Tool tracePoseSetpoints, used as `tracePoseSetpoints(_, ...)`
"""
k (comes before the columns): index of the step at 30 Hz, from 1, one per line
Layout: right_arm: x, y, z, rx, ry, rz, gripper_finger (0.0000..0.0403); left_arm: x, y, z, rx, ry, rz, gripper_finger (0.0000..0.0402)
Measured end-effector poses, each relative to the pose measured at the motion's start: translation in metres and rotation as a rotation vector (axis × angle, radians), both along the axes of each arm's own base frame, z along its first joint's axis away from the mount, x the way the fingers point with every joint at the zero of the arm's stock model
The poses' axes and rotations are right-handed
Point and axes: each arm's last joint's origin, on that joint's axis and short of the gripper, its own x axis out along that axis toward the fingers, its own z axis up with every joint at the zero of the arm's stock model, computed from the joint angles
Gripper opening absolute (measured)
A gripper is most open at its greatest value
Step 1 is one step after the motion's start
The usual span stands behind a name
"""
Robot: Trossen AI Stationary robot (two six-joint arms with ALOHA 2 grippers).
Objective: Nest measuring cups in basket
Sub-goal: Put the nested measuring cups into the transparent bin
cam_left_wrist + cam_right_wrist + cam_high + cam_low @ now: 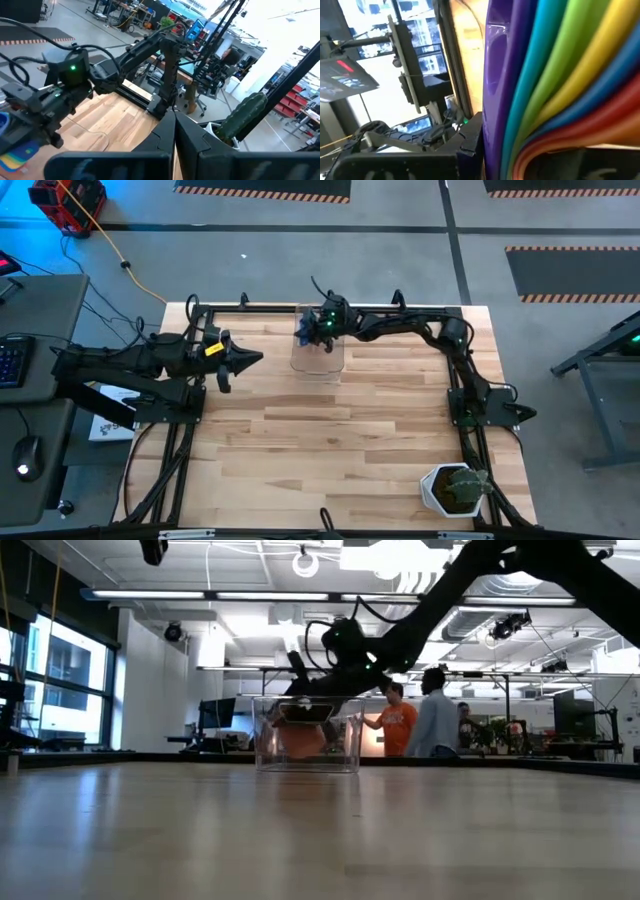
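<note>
**Status: cup stack at the basket, far edge of table**

Surface: a light wooden table in an open workshop; people stand well beyond it in the low view.

1. My right gripper is over the basket, at the table's far edge near the middle. In my right wrist view the measuring cups fill the space directly ahead of my fingers: nested rims in purple-blue, light blue, green, yellow, orange, blue and red, packed one inside another. My right fingers are pinching the stack.

2. The basket is clear-walled and stands upright on the wood. In the low view my right gripper reaches into its open top, and a reddish mass shows through the wall.

3. My left gripper hangs above the table, near the basket on its left side, apart from it. Its fingers are pressed together with nothing between them.

4. Farthest from my right gripper, a white pot holding a cactus sits at the near right corner.
</note>
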Motion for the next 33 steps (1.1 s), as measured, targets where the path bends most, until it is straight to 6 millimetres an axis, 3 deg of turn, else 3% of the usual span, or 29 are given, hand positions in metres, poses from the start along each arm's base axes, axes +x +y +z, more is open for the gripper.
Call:
tracePoseSetpoints(16, 0.0048, 0.0040, -0.0061, 0.008, 0.047, -0.064, 0.0092, 0.0000, 0.0000, -0.0001, -0.009, -0.002, 0.001, 0.0000)
tracePoseSetpoints(33, 0.0021, 0.0020, -0.0072, 0.059, 0.058, -0.041, 0.0210, 0.0000, 0.0002, -0.0001, -0.017, -0.003, 0.009, 0.0000)
